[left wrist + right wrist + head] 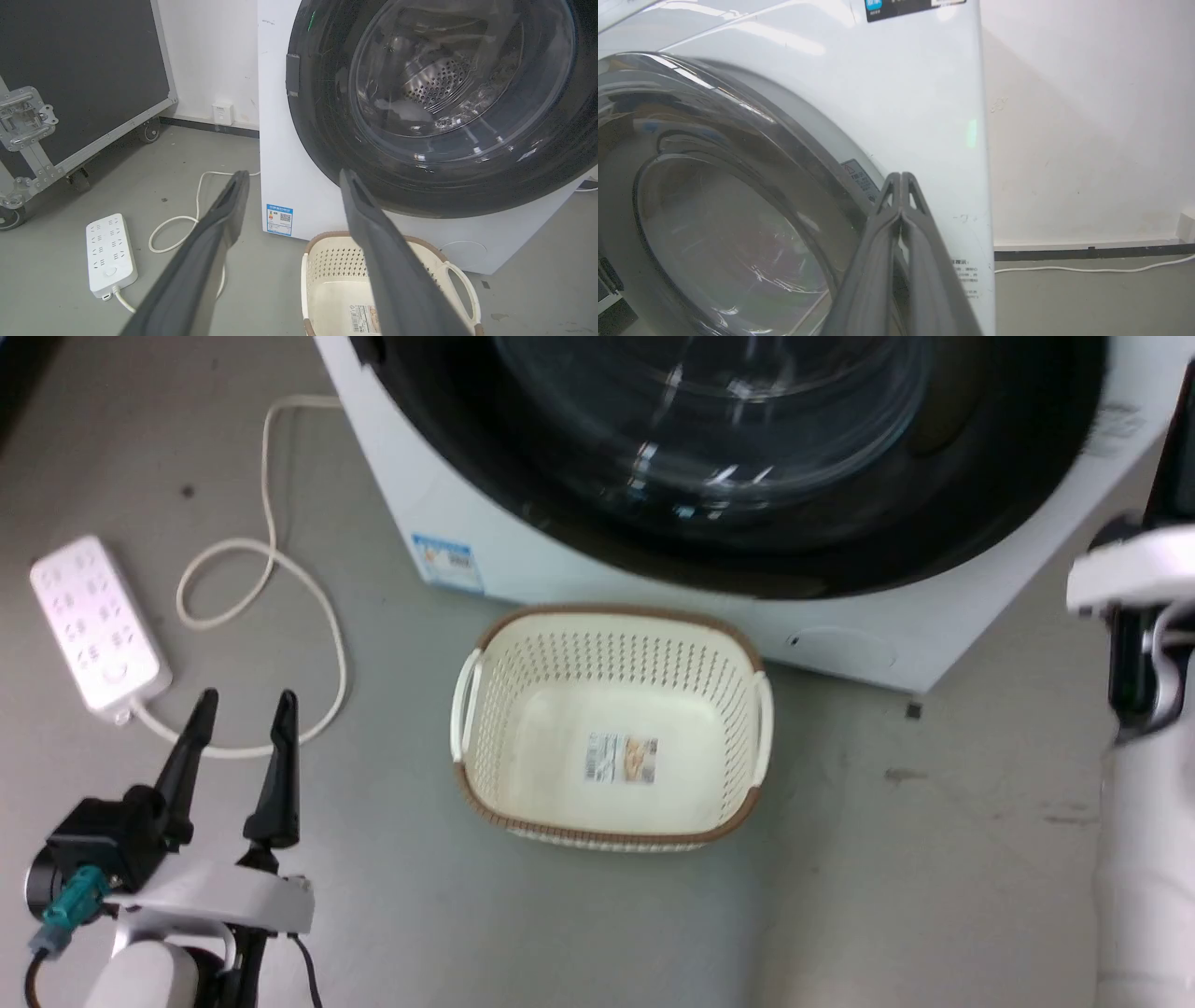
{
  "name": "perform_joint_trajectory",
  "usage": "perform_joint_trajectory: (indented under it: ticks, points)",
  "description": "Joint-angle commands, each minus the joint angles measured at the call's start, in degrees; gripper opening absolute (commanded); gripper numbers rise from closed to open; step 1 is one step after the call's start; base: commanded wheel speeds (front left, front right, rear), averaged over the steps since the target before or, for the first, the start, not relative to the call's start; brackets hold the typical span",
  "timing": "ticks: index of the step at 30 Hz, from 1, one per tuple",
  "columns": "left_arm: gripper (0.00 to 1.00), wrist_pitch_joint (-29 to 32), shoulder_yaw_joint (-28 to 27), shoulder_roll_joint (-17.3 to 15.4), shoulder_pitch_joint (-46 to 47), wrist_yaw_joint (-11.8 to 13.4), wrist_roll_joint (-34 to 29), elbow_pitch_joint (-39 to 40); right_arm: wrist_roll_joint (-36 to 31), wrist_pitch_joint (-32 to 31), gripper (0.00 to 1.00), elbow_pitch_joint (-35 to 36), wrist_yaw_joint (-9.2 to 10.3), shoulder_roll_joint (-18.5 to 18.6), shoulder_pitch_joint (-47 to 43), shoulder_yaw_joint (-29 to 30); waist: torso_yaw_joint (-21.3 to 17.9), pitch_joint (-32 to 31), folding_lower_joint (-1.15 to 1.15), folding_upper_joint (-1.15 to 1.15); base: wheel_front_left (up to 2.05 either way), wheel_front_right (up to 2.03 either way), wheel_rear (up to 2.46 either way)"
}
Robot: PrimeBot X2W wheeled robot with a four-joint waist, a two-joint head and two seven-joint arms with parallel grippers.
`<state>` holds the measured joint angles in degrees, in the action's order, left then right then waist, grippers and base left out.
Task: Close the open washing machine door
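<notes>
A white power strip [98, 625] and a cream basket [607, 658] are lying on the grey floor [887, 859]. A black wheeled case [79, 70] is standing beside the white wall [205, 56].

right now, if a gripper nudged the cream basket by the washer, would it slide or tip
The basket looks like thin perforated plastic and sits empty, so probably light and likely to slide on the smooth floor. Its wide, low shape makes tipping unlikely.

Door [434, 107] — glossy black rim, smooth clear glass, plastic basket [560, 663], matt floor [887, 859]
</notes>
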<state>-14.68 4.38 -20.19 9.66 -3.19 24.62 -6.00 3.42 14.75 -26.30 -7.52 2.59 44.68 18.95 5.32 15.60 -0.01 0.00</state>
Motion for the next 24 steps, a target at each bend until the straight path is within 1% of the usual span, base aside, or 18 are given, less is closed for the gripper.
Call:
perform_joint_trajectory:
  ticks: [1,3,4,5,6,7,11,19,24]
  points:
    - [1.0,-0.31,-0.14,0.35,-1.21,0.42,-0.66,-0.06,0.85,0.24,0.0,2.23,0.03,0.29,-3.77,-0.94,-2.92,-4.65,0.01,0.0,0.0,0.0,0.0]
    - [1.0,-0.29,-0.05,0.36,-1.69,0.68,-0.88,-0.09,1.18,0.24,0.0,3.33,0.03,0.29,-5.48,-1.5,-3.53,-5.69,0.01,0.0,0.0,0.0,0.0]
    - [1.0,-0.18,0.24,0.44,-2.44,1.19,-1.29,-0.01,1.37,0.24,0.0,5.48,0.03,0.29,-9.09,-2.64,-4.6,-7.59,0.01,0.0,0.0,0.0,0.0]
    - [1.0,-0.18,0.24,0.44,-2.44,1.19,-1.29,-0.01,1.37,0.24,0.0,5.48,0.03,0.29,-9.09,-2.64,-4.6,-7.59,0.01,0.0,0.0,0.0,0.0]
    - [1.0,0.06,0.63,0.56,-3.0,1.65,-1.65,0.15,1.82,0.24,0.0,6.8,0.03,0.29,-12.9,-3.68,-5.54,-9.13,0.01,0.0,0.0,0.0,0.0]
    - [1.0,0.06,0.63,0.56,-3.0,1.65,-1.65,0.15,1.82,0.24,0.0,6.8,0.03,0.29,-12.9,-3.68,-5.54,-9.13,0.01,0.0,0.0,0.0,0.0]
    - [1.0,0.86,1.37,0.9,-3.98,2.5,-2.06,0.34,2.69,0.24,0.0,8.11,0.03,0.29,-20.27,-6.7,-7.25,-11.49,0.01,0.0,0.0,0.0,0.0]
    - [1.0,2.15,2.54,1.48,-5.6,3.72,-2.36,0.9,4.2,-0.01,0.0,11.35,0.03,0.29,-33.09,-14.38,-9.58,-13.79,0.01,0.0,0.0,0.0,0.0]
    - [1.0,3.64,3.18,1.87,-6.02,4.9,-2.6,0.06,4.76,-0.4,0.0,13.13,0.03,0.29,-39.26,-16.41,-10.18,-14.84,0.01,0.0,0.0,0.0,0.0]
